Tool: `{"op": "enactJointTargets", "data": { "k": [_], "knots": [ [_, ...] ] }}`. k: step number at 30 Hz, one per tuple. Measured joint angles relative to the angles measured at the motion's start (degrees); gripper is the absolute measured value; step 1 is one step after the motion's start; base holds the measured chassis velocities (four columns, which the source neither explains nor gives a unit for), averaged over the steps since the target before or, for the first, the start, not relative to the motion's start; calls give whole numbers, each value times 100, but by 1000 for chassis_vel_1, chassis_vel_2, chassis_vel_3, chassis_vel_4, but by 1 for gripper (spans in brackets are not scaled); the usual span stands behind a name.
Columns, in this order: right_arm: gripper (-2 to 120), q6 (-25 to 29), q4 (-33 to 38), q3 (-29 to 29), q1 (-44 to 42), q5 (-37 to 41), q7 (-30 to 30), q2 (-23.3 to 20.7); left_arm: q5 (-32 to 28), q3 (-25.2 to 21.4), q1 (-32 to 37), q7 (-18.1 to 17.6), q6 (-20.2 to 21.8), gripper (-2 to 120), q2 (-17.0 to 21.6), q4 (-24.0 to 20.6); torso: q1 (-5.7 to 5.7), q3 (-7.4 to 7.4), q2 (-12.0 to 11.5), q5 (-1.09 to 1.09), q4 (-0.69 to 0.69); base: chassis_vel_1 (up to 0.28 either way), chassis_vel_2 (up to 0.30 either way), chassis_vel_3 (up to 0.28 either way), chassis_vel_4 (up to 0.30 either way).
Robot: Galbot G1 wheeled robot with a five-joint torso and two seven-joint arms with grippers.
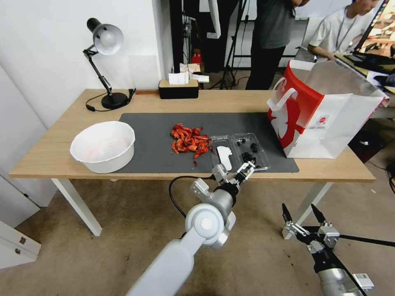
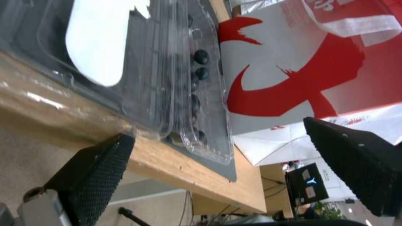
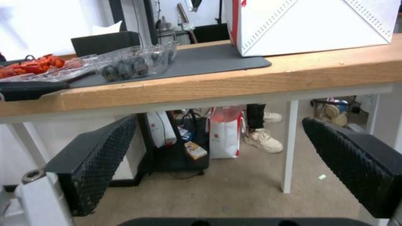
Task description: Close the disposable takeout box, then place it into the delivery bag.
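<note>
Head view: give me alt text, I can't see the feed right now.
The open left claw reaches the near edge of the disposable takeout box, lying open on the grey mat. The delivery bag stands open beside it; the right claw hangs open below the table.

Surface carries a mat at centre. Bowl sits on mat's left edge. Pile of food scraps lies mid-mat; takeout box lies open just right of it, at mat's front edge, w/ berries in its right half. Delivery bag stands upright at right, near the box, its corner on the mat. Lamp at back left, tissue box at back centre. Left gripper at front edge by the box, fingers apart. Right gripper lower, off the surface's front right, fingers apart.
</note>
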Motion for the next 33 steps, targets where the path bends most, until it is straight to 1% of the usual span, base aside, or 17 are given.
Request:
{"op": "enactJointTargets", "data": {
  "k": [4,9,15,21,33],
  "knots": [
    [100,4,-6,-6,0,-3,0,8,-6,-10,-7,-11,-3,100,2,9,0,0,0,0,0,0,0,0,0],
    [100,8,-11,-19,3,-8,0,13,-3,-53,12,-106,-9,100,-22,0,0,0,0,0,0,0,0,0,0],
    [100,22,-30,-31,-5,-22,-12,25,-39,-126,51,-122,-9,100,-38,-124,0,0,-1,0,0,0,0,0,0],
    [100,27,-30,-49,-8,-41,-21,35,-3,-126,124,-97,-9,100,-73,-135,0,0,-1,0,0,0,0,0,0],
    [100,27,-1,-60,-12,-48,-26,32,34,-175,84,70,-65,100,-77,-130,0,0,-1,0,0,0,0,0,0]
  ]
}}
